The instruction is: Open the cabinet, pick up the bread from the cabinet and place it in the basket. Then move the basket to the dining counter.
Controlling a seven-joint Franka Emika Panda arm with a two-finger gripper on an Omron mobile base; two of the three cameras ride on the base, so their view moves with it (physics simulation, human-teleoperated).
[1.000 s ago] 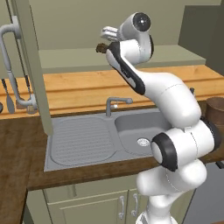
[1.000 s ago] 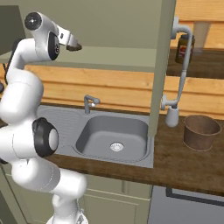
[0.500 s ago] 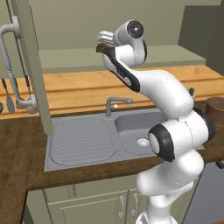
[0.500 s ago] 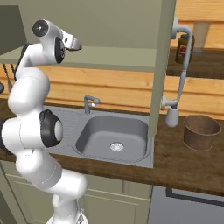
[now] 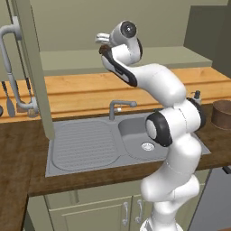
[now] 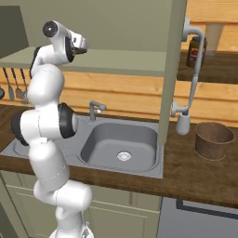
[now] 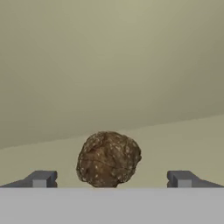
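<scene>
My end effector (image 7: 111,179) is spread wide and grasps nothing; its two dark fingertips (image 7: 40,178) stand far apart at the bottom of the hand view. Between them, a little beyond, sits the bread (image 7: 108,159), a round, knobbly brown lump resting on the pale green shelf (image 7: 175,140) of the cabinet (image 5: 113,27). I cannot tell whether the fingertips touch the bread; they look to be either side of it with space to spare.

From the left base view my arm reaches up and into the open cabinet, with the end effector (image 5: 102,39) just above the shelf edge. The cabinet door (image 5: 34,67) stands open, seen edge-on, with its long curved silver handle (image 5: 9,49) beside it. In the right base view the other door (image 6: 171,69) also stands open with its handle (image 6: 193,69).

Below, a grey steel sink (image 6: 122,146) with a tap (image 6: 95,109) is set into the dark wood tabletop (image 6: 195,174). The basket (image 6: 213,140) stands upright on that tabletop, to the right of the sink, well apart from the bread.
</scene>
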